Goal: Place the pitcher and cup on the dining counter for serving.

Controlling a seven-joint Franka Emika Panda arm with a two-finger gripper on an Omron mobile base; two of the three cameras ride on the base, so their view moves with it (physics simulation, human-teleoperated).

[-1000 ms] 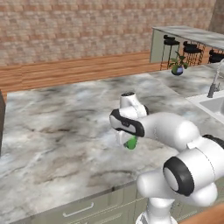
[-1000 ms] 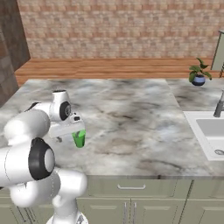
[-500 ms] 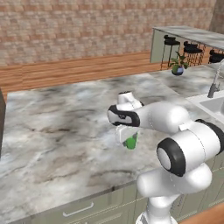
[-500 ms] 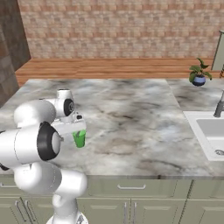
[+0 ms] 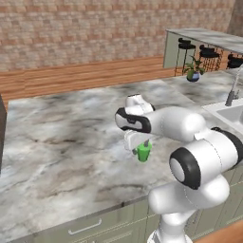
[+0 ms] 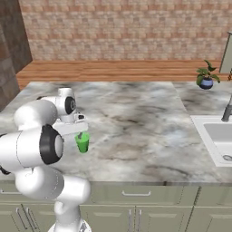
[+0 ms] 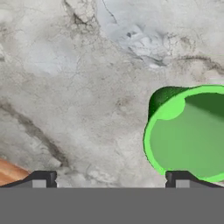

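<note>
— What is the gripper (image 5: 138, 144) doing, from where you stand?

— It hangs low over the marbled kitchen counter (image 5: 57, 137), pointing down, with its jaws spread wide. In the hand view its two dark tips sit far apart at the bottom, and nothing is caught between them (image 7: 109, 179).

— And the cup (image 5: 144, 153)?

— The small green one stands upright on that counter, right under the hand. It is off to one side of the gap, not centred in it. In the hand view its rim (image 7: 188, 140) meets the tip on the right of that view, and the other tip has only bare stone ahead of it. I cannot tell whether that tip touches the rim or just hangs over it.

— Can you see it from the other side as well?

— Yes. From the right base view the cup (image 6: 82, 143) sits just below the gripper (image 6: 74, 131), near the front edge of the counter (image 6: 136, 118), with the white arm bent round to the left of it.

— What lies farther out?

— A sink (image 6: 217, 136) is set into the same top, well apart from the cup, with a faucet (image 6: 226, 111) behind it. A potted plant (image 5: 192, 71) stands near the far corner. Beyond that is the dining counter (image 5: 204, 35), with black bar stools (image 5: 187, 45) under its overhang, far from the cup. A wooden floor (image 6: 113, 70) and a brick wall (image 6: 118, 27) close the room.
</note>
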